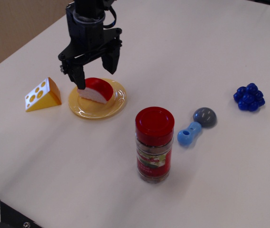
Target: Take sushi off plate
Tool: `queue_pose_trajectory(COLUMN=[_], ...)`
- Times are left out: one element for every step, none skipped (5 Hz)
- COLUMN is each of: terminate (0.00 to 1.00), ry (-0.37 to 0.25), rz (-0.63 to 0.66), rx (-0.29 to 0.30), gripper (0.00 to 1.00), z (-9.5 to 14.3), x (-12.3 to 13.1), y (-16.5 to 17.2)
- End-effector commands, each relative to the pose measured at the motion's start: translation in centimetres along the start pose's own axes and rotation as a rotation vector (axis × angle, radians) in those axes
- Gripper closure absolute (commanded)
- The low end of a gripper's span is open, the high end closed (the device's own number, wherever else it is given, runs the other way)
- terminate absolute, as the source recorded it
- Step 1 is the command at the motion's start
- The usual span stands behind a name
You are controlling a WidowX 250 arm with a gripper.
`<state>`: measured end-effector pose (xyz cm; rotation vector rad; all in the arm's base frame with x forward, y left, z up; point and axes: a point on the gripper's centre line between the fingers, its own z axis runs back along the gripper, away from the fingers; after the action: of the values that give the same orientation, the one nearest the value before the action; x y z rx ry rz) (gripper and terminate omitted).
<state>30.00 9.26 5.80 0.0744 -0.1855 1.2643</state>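
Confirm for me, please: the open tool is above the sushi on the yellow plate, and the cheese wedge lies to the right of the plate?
Not quite. In observation.image the cheese wedge lies left of the plate, not right. The rest holds: the open tool is above the sushi on the plate.

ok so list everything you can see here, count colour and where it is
toy nigiri sushi: 1, white base with glossy red top, lying on the plate
round shallow plate: 1, glossy yellow, left of centre
holed cheese wedge: 1, orange and white, left of the plate
spice jar: 1, clear with red lid, upright, front centre
small scoop: 1, blue handle, grey bowl, right of the jar
berry cluster: 1, dark blue, far right
table: 1, off-white
tool: 1, black, open, fingers straddling the sushi
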Motion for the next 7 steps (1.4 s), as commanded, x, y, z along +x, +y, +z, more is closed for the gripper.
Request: queue_pose_trajectory(terminate=[0.00, 0.00, 0.00, 0.00, 0.00, 0.00, 0.00], ry=[-0.022, -0.011, -0.008, -0.011, -0.017, -0.024, -0.027], rz=[0.105, 0.130, 0.145, 0.160, 0.145, 0.147, 0.156], rx=[-0.003, 0.000, -0.006, -0.006, 0.014, 0.012, 0.004], gripper=[0.00, 0.00, 0.00, 1.00, 1.00, 1.00, 1.00], z=[-0.9, -1.9, -2.6, -2.7, -2.3, -1.2, -0.8], x=[1.5, 1.7, 2.5, 2.7, 2.4, 2.3, 2.5], y=[0.1, 0.0, -0.3, -0.4, -0.5, -0.8, -1.3])
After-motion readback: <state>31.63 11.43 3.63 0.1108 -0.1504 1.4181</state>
